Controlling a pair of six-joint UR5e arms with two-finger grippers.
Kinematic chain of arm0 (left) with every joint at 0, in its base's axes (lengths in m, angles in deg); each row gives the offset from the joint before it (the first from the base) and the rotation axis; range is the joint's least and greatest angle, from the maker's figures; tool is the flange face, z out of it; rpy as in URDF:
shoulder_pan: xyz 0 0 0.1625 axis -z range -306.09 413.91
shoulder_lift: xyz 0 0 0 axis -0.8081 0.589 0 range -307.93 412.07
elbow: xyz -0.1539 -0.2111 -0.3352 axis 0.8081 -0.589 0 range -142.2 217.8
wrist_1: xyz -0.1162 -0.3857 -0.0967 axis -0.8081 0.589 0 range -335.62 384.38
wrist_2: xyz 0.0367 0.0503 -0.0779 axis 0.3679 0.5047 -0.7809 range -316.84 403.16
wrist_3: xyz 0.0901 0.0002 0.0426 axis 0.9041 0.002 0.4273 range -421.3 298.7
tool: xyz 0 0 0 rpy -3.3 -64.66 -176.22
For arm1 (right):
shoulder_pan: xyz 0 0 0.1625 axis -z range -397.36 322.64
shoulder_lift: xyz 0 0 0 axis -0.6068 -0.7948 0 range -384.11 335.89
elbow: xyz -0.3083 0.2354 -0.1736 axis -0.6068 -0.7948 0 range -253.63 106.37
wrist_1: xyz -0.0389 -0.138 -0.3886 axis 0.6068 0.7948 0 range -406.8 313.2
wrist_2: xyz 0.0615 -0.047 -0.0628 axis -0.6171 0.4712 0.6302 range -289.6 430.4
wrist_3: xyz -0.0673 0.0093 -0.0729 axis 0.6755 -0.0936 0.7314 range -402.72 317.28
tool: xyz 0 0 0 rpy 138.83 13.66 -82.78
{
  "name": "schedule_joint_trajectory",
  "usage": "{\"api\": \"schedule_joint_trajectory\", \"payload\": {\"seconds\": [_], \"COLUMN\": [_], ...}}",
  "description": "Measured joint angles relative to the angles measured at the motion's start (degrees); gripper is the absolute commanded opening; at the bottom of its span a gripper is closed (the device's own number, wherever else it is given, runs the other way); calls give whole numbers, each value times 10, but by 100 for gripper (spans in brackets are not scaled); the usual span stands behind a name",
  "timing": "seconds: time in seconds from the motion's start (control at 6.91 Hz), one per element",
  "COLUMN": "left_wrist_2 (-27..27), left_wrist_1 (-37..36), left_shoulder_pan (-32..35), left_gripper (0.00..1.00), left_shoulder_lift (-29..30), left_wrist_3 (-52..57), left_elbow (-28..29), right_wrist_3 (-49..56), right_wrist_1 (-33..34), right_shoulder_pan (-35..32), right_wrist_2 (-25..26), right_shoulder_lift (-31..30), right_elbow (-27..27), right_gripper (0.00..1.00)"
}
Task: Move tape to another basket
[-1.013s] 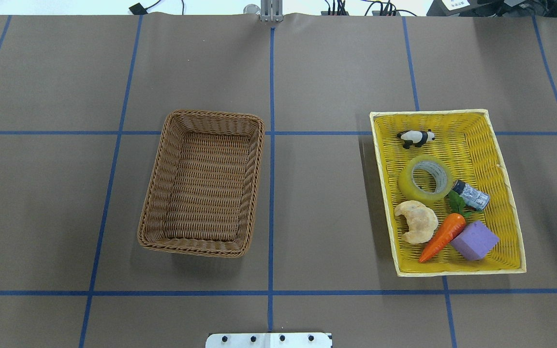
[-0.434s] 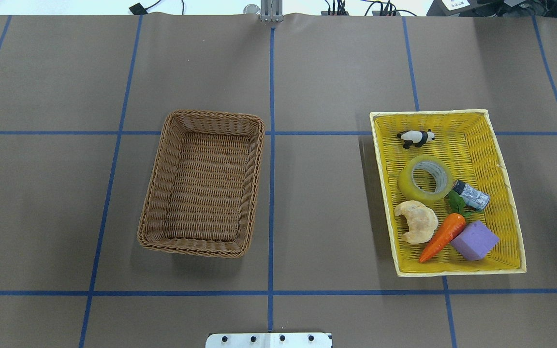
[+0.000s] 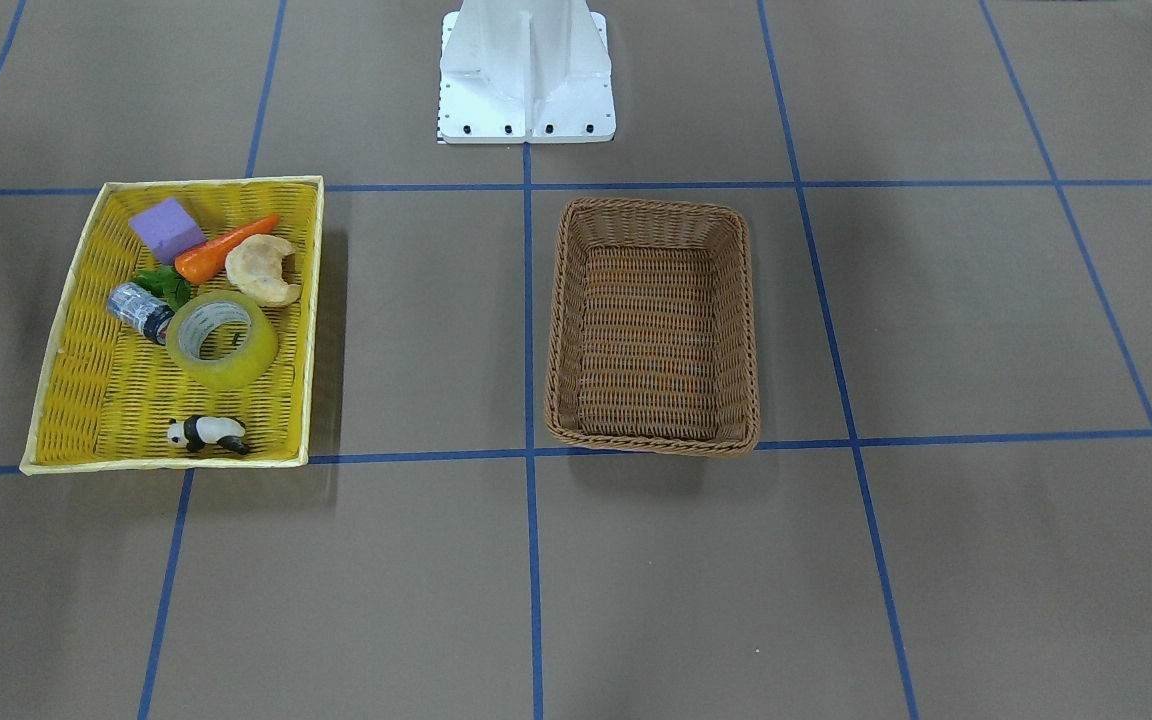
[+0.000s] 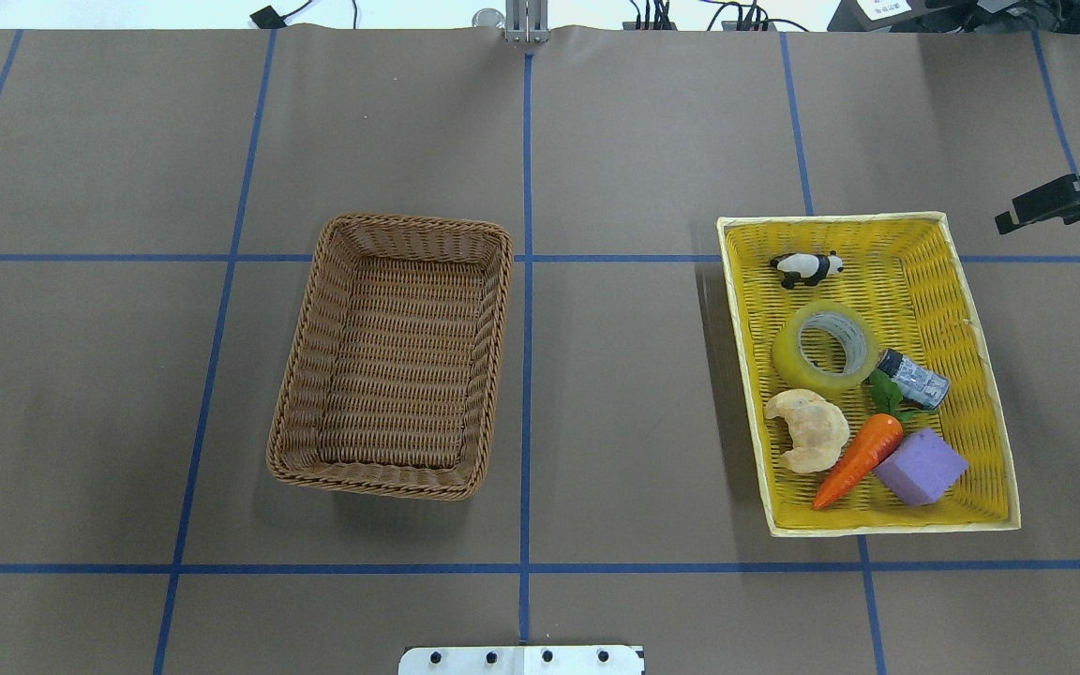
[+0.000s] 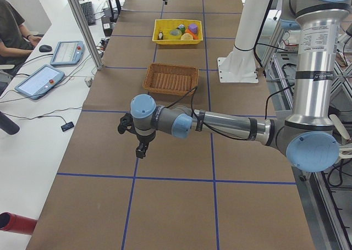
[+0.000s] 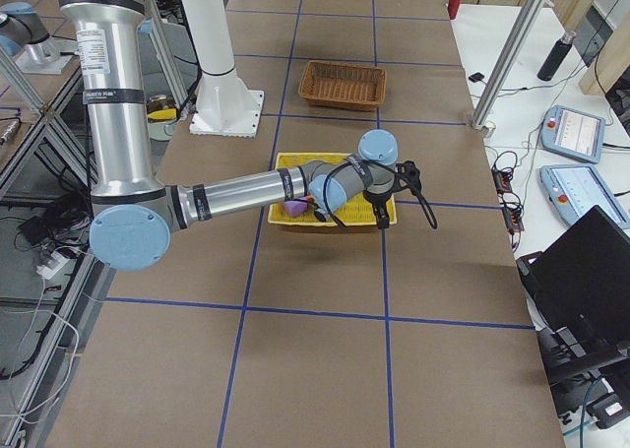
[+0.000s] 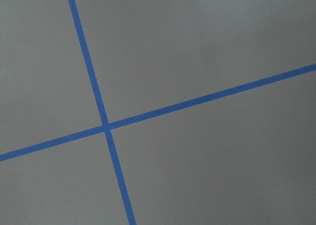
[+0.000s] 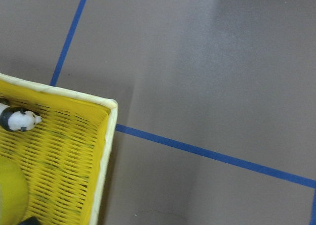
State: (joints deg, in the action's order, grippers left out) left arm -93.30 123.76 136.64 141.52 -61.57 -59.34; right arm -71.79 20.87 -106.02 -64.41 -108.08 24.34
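Off the overhead view's left side, the left gripper (image 5: pixel 140 149) hangs over the table (image 4: pixel 615 422), well apart from both containers. Whether its fingers are spread or closed I cannot tell. Next comes the brown wicker basket (image 4: pixel 409 239), set mid-table as the likely destination, with the tape not yet in it. Further right, the yellow woven tray (image 4: pixel 831 218) holds the tape (image 4: pixel 791 364), lying flat with its core upward. Around the roll are a toy panda (image 4: pixel 807 267), a pastry (image 4: pixel 807 429), a carrot (image 4: pixel 859 459) and a small can (image 4: pixel 915 378). Farthest right, the right gripper (image 4: pixel 1060 192) hovers beyond the tray's far corner, fingers apparently spread and empty. As the nearer arm, it is probably lining up for the roll.
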Motion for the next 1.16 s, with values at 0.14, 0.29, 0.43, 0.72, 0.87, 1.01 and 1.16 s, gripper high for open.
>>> {"api": "schedule_joint_trajectory", "payload": {"seconds": [0.14,0.29,0.43,0.72,0.87,1.01,1.16], "left_wrist_2": [0,0,-1,-1,-1,-1,-2], "left_wrist_1": [0,0,-2,-5,-5,-3,-1], "left_shoulder_pan": [0,0,0,0,0,0,0], "left_gripper": [98,98,98,98,98,98,98], "left_shoulder_lift": [0,1,2,4,5,5,5], "left_wrist_3": [0,-1,-1,-2,-5,-15,-25], "left_elbow": [0,1,2,5,6,7,7], "right_wrist_3": [-37,-51,-49,-3,26,47,65], "right_wrist_1": [0,0,0,0,-1,-1,-1], "right_shoulder_pan": [35,72,109,158,167,179,192], "right_wrist_2": [14,32,57,102,108,110,110], "right_shoulder_lift": [17,29,40,45,41,38,36], "right_elbow": [7,13,15,15,14,9,0], "right_gripper": [100,100,99,97,94,94,92]}}
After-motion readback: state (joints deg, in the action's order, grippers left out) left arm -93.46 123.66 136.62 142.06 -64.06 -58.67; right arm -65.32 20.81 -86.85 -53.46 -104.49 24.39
